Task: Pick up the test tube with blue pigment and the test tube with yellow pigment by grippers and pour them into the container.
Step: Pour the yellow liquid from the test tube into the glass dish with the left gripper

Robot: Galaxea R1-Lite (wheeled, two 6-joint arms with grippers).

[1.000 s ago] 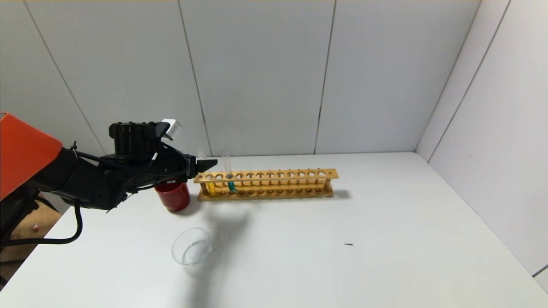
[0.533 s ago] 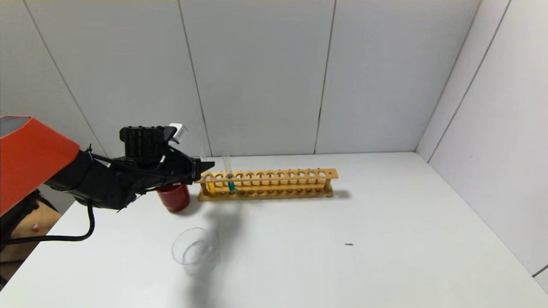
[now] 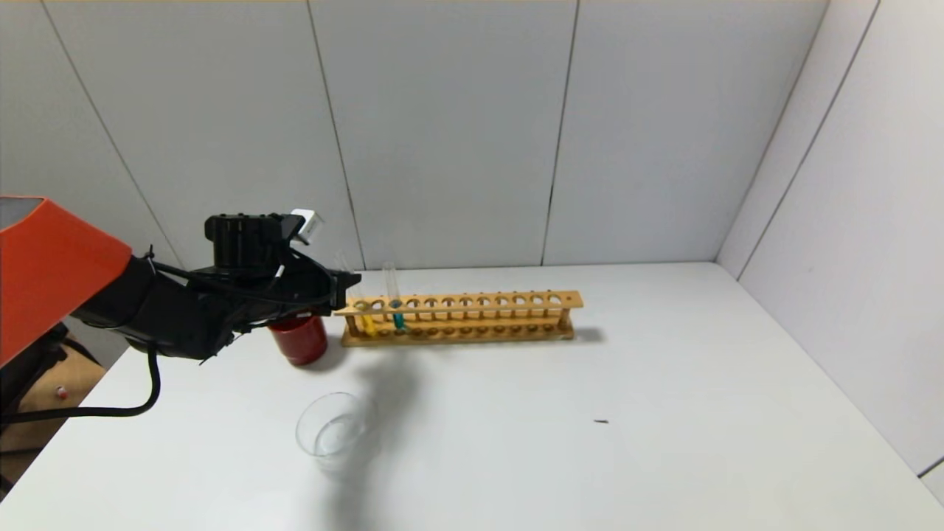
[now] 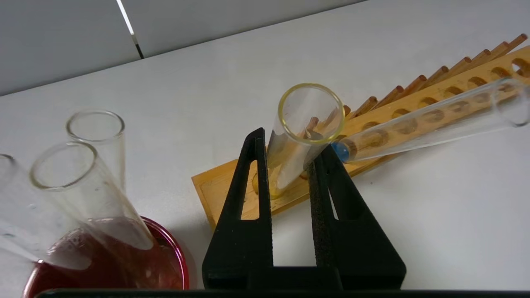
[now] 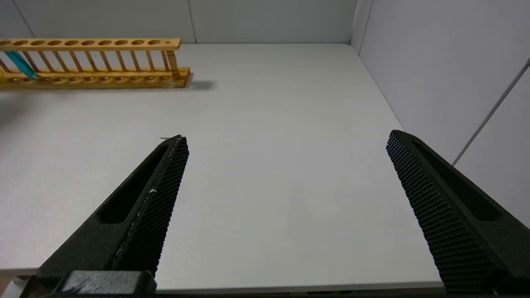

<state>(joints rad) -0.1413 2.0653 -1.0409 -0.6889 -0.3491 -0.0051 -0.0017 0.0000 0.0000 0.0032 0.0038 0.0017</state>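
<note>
The test tube with yellow pigment [image 4: 290, 159] stands tilted in the end hole of the wooden rack [image 3: 479, 302], next to the red cup. My left gripper [image 4: 292, 142] is shut on its upper part, one black finger on each side of the glass. In the head view the left gripper [image 3: 352, 282] reaches in from the left, and yellow liquid shows low in the test tube with yellow pigment [image 3: 366, 323]. The test tube with blue pigment [image 3: 396, 306] stands two holes farther along. The clear glass container [image 3: 335, 431] sits near the front. My right gripper [image 5: 287, 138] hangs open over bare table, far from the rack.
A dark red cup [image 3: 299, 341] holding colourless tubes [image 4: 87, 186] stands just left of the rack, under my left arm. Grey walls close the back and right sides. A tiny dark speck [image 3: 601, 421] lies on the white table.
My left gripper has closed on the yellow tube, which now leans a little toward the arm. The arm also shifted slightly.
</note>
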